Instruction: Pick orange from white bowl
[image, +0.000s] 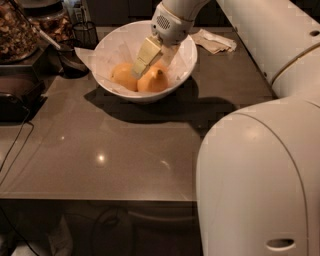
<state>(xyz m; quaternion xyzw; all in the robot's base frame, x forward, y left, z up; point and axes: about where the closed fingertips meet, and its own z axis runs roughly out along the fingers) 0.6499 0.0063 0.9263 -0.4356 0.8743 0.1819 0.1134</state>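
White end effector dips into the white bowl between left orange and right orange; grip state unclear.

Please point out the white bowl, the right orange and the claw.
white bowl (145, 96), camera view, front outer wall
right orange (154, 81), camera view, its middle
claw (144, 64), camera view, lower end, inside the bowl

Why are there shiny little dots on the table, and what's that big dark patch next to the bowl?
In the camera view, the dots are probably lamp glare on the glossy table. In the same view, the dark patch is a shadow falling to the right of the white bowl. The gripper is brightly lit, reaching down into the bowl over the oranges.
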